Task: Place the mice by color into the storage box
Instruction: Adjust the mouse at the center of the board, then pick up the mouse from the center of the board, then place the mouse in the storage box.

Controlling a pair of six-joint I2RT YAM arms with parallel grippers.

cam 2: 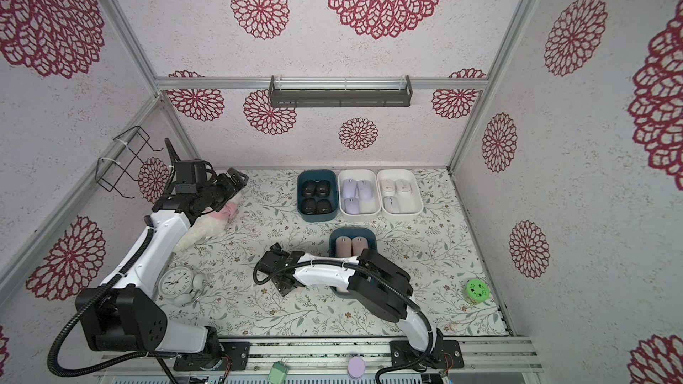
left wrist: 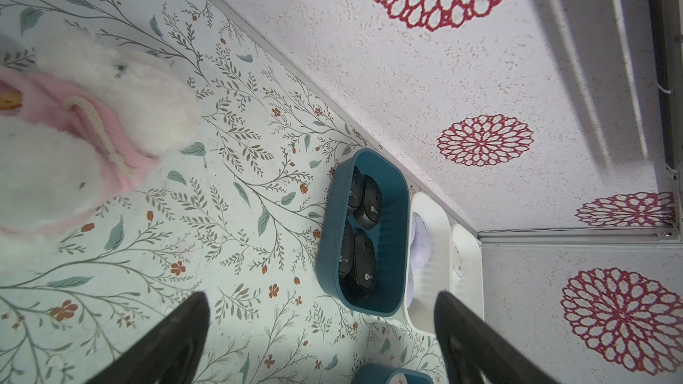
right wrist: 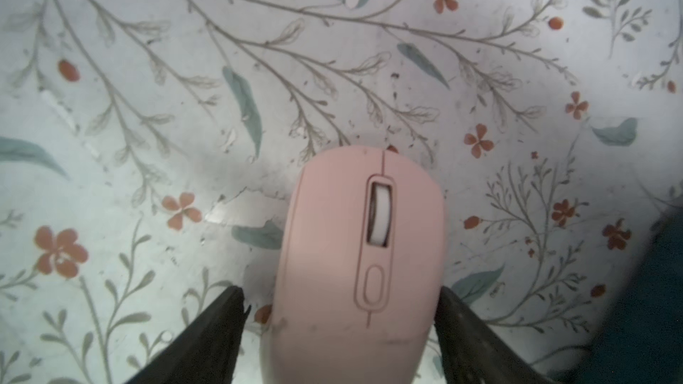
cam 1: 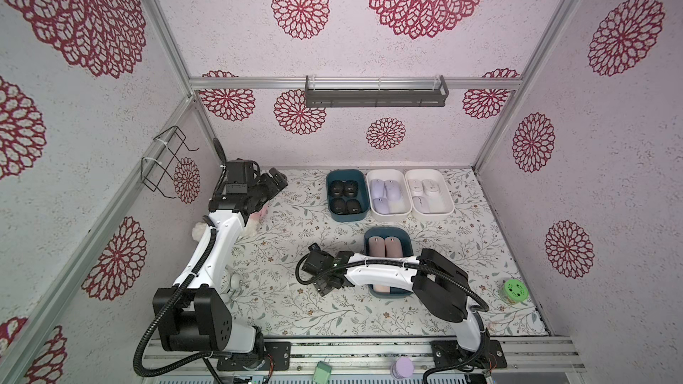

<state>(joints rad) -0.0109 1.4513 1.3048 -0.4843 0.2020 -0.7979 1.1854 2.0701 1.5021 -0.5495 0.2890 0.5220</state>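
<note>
Lettering spotted on the black mice (left wrist: 364,208) in the dark teal box (left wrist: 327,253): each back carries a small pale round mark with tiny print beside it, too small to read in the left wrist view. On the tabletop (cam 2: 295,312), the white alarm clock (cam 2: 173,282) shows dark numerals round its dial in a top view, too fine to make out. So nothing here reads clearly.

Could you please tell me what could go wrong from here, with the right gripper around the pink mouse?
1. The pink mouse sits off-centre in the right gripper: one side looks in contact and the other shows a gap, so closing may shove or twist it.
2. Its shell is smooth and rounded, so it could slip out on lifting.
3. The right arm lies across the teal box holding pink mice; lifting might knock the box.
</note>
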